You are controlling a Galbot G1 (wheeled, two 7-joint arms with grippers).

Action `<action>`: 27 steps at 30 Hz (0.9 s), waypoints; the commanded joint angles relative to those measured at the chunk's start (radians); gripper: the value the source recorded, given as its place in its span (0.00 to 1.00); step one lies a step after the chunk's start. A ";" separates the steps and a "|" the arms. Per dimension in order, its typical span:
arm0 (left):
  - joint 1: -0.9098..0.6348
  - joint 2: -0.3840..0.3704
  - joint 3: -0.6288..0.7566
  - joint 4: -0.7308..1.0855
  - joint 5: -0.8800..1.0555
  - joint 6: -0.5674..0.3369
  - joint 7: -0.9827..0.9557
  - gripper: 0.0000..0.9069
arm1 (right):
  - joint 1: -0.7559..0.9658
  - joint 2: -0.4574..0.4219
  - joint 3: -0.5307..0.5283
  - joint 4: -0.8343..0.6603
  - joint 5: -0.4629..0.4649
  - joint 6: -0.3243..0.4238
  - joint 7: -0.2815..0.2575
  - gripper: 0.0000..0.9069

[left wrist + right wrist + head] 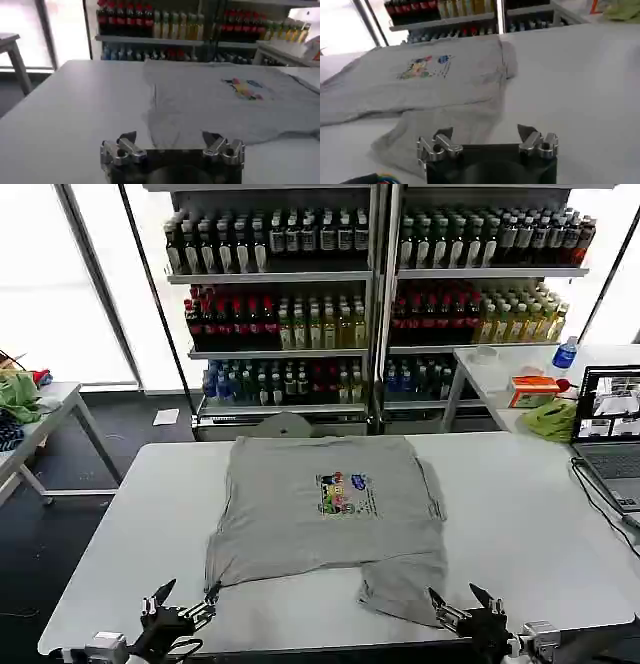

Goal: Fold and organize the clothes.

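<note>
We see the grey T-shirt (318, 509) spread flat mid-desk (520, 534), its long axis running left to right. Our left claw (185, 606) and right claw (462, 604) hover released at the near edge, the right one nearer the trailing sleeve.

Bare white table (130, 524) lies open on both sides of the grey shirt (300, 514). A laptop (610, 434) and its cable (600, 509) crowd the far right edge.

Mock shop or test lab, drink-stocked shelves (375, 294) behind, white bench (520, 524) in front, laptop (612, 434) at bench edge
</note>
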 commanded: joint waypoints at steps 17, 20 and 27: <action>-0.126 0.009 0.092 0.141 -0.049 0.022 -0.015 1.00 | 0.110 0.079 -0.154 -0.085 0.017 0.000 0.016 0.00; -0.130 0.004 0.097 0.144 -0.053 0.020 -0.015 1.00 | 0.109 0.071 -0.149 -0.086 0.017 0.004 0.013 0.00; -0.140 -0.003 0.108 0.160 -0.067 0.013 -0.011 0.96 | 0.101 0.059 -0.139 -0.080 0.018 0.014 0.008 0.00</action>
